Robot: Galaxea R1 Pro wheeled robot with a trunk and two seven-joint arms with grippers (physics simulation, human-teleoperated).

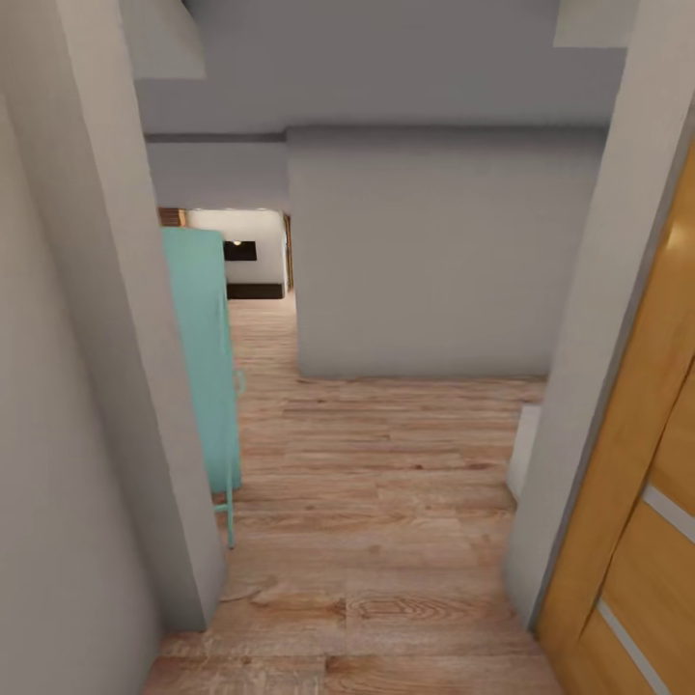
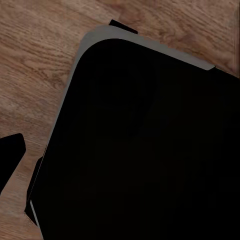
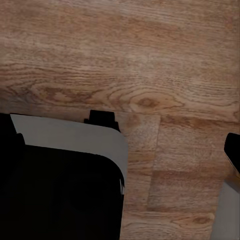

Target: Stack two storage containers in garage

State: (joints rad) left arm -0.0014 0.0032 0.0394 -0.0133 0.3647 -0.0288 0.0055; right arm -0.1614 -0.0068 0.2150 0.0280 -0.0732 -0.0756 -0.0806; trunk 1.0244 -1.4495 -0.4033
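Observation:
The two storage containers are out of view. I stand in a narrow doorway and look along a corridor of light wood-plank flooring [image 1: 386, 502]. Both wrist views look down on that flooring [image 2: 40, 60] [image 3: 125, 60] and on my own black, grey-rimmed base [image 2: 150, 140] [image 3: 60, 185]. A dark piece at the edge of the left wrist view [image 2: 10, 155] and another at the edge of the right wrist view [image 3: 233, 150] look like single fingers. Nothing is seen held, and the jaws' state is unclear.
Grey walls flank me at the left [image 1: 116, 386] and right [image 1: 589, 386]. An orange wooden door [image 1: 647, 541] stands open at the right. A teal cloth-covered stand [image 1: 203, 357] narrows the left side. A grey wall [image 1: 434, 261] blocks the way straight ahead, and a passage [image 1: 259, 290] runs left of it.

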